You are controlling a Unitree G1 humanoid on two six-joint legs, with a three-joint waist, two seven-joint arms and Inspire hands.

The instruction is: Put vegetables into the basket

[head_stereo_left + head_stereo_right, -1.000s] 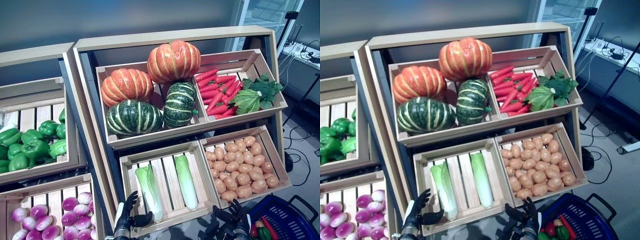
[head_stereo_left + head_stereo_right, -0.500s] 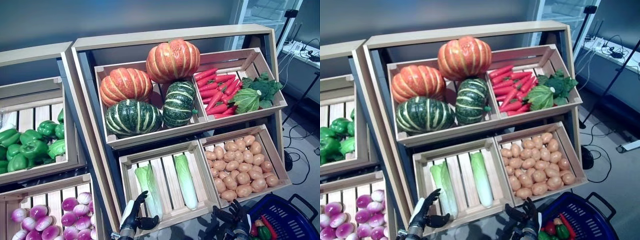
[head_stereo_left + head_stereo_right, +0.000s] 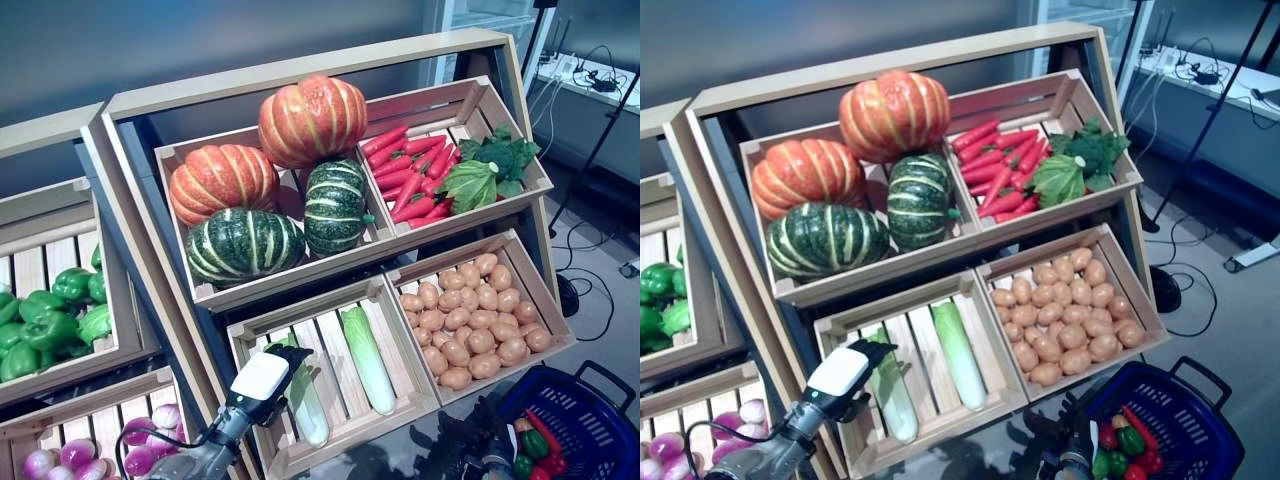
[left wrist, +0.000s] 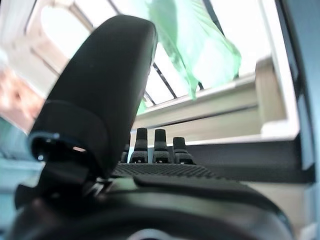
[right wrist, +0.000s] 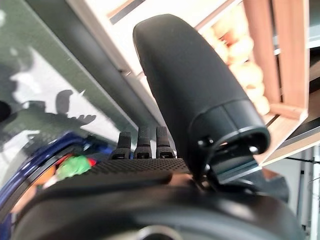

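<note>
**Two hands low at the rack, neither holding anything**

My left hand [image 3: 262, 380] is up over the left side of the lower-left crate [image 3: 255, 325], with its white-covered back towards me. In its wrist view the fingers [image 4: 160, 145] run straight out with the thumb standing apart, so it is relaxed and empty. Just past it lies the left cabbage [image 3: 305, 400], a pale green one lying lengthwise on the slats; from the head views I cannot tell whether the fingertips touch it. A second cabbage [image 3: 366, 358] lies beside the first in the same crate, apart from it.

My right hand [image 3: 1072, 440] sits low at the bottom edge, in front of the rack and just beside the basket [image 3: 1200, 400]. Its wrist view shows fingers [image 5: 145, 142] extended and the thumb raised, grasping nothing.

The basket is blue and stands on the floor at lower right. Inside it I see red and green vegetables [image 3: 1128, 450] already lying at the near side.

The lower-right crate holds potatoes [image 3: 470, 320]. Above, the upper-left crate carries two orange pumpkins [image 3: 312, 118] and two striped green squashes [image 3: 245, 245]. The upper-right crate holds red chili peppers beside leafy greens [image 3: 485, 170]. On the neighbouring rack to my left are green peppers [image 3: 45, 325] and, below them, purple onions [image 3: 70, 455].
</note>
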